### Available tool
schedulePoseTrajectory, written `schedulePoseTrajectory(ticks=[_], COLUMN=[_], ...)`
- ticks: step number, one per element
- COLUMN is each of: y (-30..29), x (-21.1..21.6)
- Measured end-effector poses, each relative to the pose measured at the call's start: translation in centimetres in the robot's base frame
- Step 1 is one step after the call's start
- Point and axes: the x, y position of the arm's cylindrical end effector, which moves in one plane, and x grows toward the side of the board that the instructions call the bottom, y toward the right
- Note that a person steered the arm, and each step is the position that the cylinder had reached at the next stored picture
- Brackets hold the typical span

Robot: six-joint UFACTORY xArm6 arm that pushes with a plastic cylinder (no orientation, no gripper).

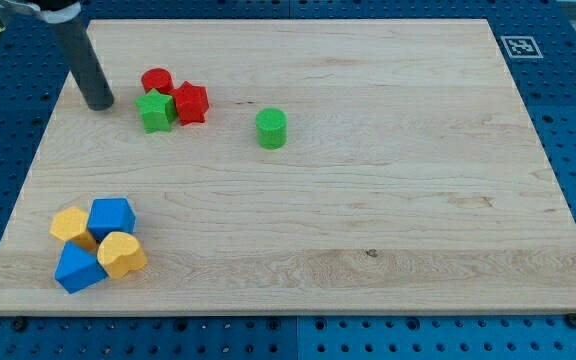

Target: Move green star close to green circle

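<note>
Green star [154, 110] sits near the board's top-left corner; the bare tip [99, 103], grasping nothing, should push it steadily rightward toward the green circle [271, 128], avoiding the red star [191, 102].

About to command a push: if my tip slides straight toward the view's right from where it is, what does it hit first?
Most likely the green star. My tip sits just to its left, apart from it. The red cylinder lies slightly higher, the red star behind, the green circle farther right.
</note>
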Motion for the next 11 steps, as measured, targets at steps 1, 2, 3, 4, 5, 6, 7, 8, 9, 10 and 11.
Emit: schedulePoseTrajectory(ticks=[1, 2, 3, 4, 5, 6, 7, 8, 9, 10, 11], y=[2.5, 4.3, 3.3, -2.2, -4.1, -0.5, 4.1, 8.2, 11.3, 14.0, 16.6], x=[2.2, 4.4, 6.0, 5.9, 3.3, 1.8, 1.7, 1.7, 2.2, 3.7, 4.8])
